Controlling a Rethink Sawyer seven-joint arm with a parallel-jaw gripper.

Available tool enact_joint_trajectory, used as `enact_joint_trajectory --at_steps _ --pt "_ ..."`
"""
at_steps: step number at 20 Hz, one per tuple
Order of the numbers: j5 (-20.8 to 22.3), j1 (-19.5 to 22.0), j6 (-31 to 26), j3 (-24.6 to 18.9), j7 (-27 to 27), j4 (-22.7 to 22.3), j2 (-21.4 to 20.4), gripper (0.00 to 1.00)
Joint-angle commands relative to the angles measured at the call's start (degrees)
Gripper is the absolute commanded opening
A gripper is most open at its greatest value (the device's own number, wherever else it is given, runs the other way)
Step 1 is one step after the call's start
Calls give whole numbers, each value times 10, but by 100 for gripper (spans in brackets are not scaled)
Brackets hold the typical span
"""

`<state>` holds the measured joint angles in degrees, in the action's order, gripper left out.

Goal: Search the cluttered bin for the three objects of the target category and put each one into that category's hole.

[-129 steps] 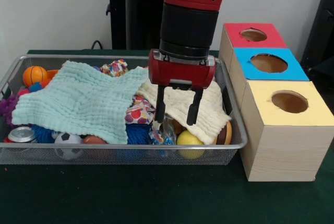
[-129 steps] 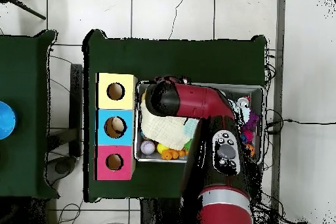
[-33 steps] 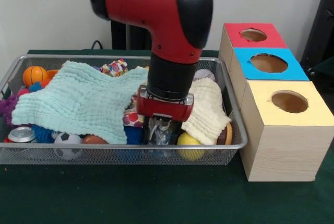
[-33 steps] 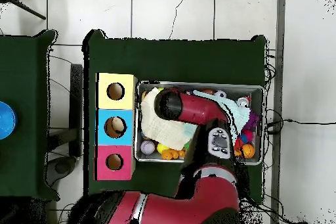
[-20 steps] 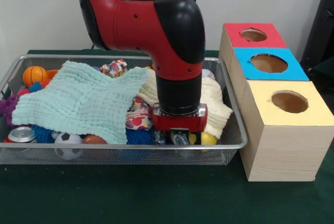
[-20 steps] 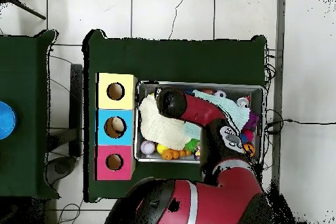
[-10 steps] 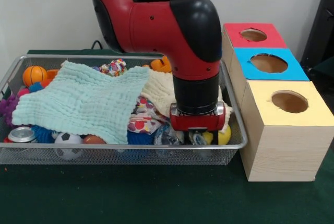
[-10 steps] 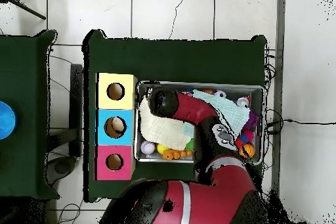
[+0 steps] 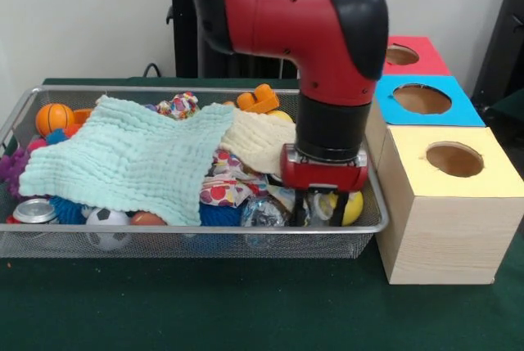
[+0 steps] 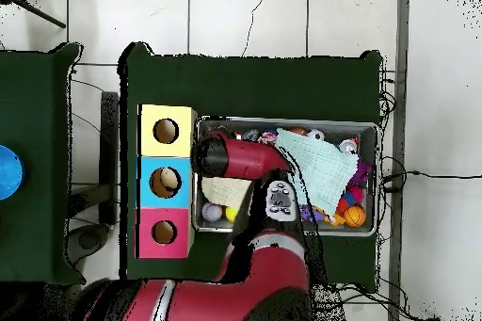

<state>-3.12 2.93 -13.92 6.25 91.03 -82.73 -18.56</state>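
My arm upright, tool (image 9: 321, 209) low in the bin's (image 9: 188, 240) right end, its grip unreadable from here.

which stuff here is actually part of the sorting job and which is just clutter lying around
Part of the job:
- wire bin
- red box, blue box and yellow box, each with a hole
- gripper, low in the bin's corner beside the yellow box

Target category can't be told, so possibly clutter:
- mint cloth
- cream cloth
- basketball
- soccer ball
- drink can
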Motion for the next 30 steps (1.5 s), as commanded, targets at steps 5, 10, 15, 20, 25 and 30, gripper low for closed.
enact_joint_trajectory --at_steps 5,10,15,20,25,30 --pt "-26 -141 18 144 172 -23 37 0" --pt "-18 -144 50 151 154 -30 27 0" --pt "-40 -136 64 140 177 -50 20 0" --pt "-39 -134 59 137 163 -53 18 0" --pt "-37 -126 57 126 153 -63 -1 0" --pt "-33 -124 80 110 161 -96 -31 0"
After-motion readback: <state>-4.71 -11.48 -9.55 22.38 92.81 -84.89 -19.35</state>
